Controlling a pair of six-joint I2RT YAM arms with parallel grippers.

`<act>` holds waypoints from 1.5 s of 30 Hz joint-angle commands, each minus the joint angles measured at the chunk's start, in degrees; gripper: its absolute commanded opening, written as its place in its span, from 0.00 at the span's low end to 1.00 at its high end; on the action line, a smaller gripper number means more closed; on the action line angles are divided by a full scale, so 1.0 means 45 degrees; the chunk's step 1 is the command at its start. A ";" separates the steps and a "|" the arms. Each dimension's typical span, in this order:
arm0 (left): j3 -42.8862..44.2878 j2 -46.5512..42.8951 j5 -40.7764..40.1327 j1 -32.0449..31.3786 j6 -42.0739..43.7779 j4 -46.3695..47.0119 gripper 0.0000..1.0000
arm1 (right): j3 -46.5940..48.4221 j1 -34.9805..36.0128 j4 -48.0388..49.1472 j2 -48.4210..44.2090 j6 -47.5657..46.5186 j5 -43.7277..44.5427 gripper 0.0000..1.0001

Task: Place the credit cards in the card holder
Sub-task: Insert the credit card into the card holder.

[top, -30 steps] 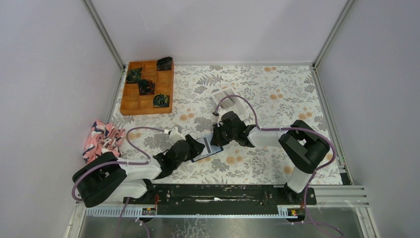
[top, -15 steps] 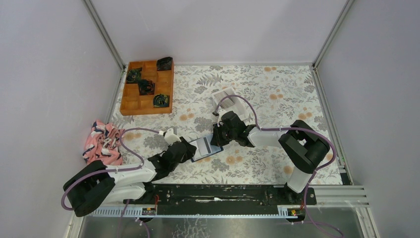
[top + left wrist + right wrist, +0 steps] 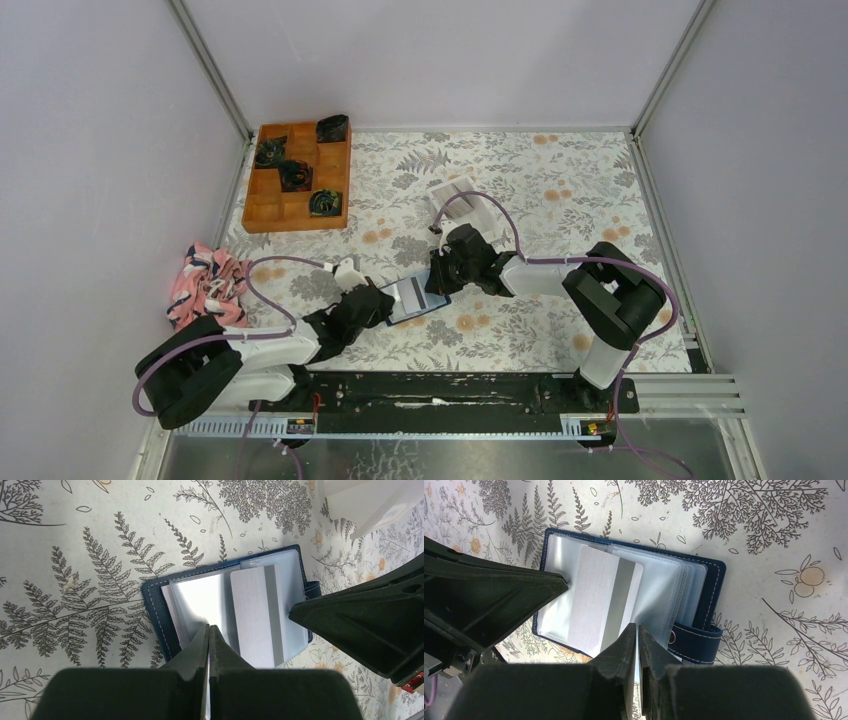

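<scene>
The card holder (image 3: 415, 299) lies open on the floral table between my two arms, navy outside (image 3: 704, 585) with clear sleeves inside. A white credit card (image 3: 599, 600) with a grey stripe rests flat on its inner page (image 3: 257, 615); whether it sits inside a sleeve I cannot tell. My left gripper (image 3: 209, 626) is shut, its tips on the glossy clear sleeve (image 3: 200, 600) at the holder's near side, nothing visible between them. My right gripper (image 3: 637, 625) is closed to a thin slit on the edge of a clear sleeve (image 3: 659, 600) beside the strap (image 3: 694, 640).
An orange wooden tray (image 3: 298, 175) with dark items stands at the back left. A pink patterned cloth (image 3: 205, 280) lies at the left edge. A white box (image 3: 460, 192) sits behind the right arm and shows in the left wrist view's corner (image 3: 370, 500).
My left gripper has closed from open to fully shut and drawn back a little toward the holder's near-left edge. The right arm and the holder have not moved.
</scene>
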 commanded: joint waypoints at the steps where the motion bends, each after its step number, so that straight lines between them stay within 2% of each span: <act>1: 0.0137 0.0360 -0.0059 -0.0194 0.0539 -0.0420 0.00 | 0.0251 0.0178 -0.0302 0.0074 -0.0205 0.0339 0.13; 28: 0.1930 0.2666 -0.0246 -0.1153 0.0839 -0.0353 0.00 | 0.0053 0.0218 -0.0365 -0.0318 -0.0287 0.0614 0.13; 39: 0.1962 0.3001 -0.0302 -0.1251 0.0724 -0.0433 0.00 | 0.0012 0.0218 -0.1143 -0.1454 -0.0711 0.1653 0.30; 45: 0.1965 0.3065 -0.0296 -0.1270 0.0721 -0.0621 0.00 | 0.0014 0.0207 -0.1532 -0.1741 -0.0878 0.2274 0.32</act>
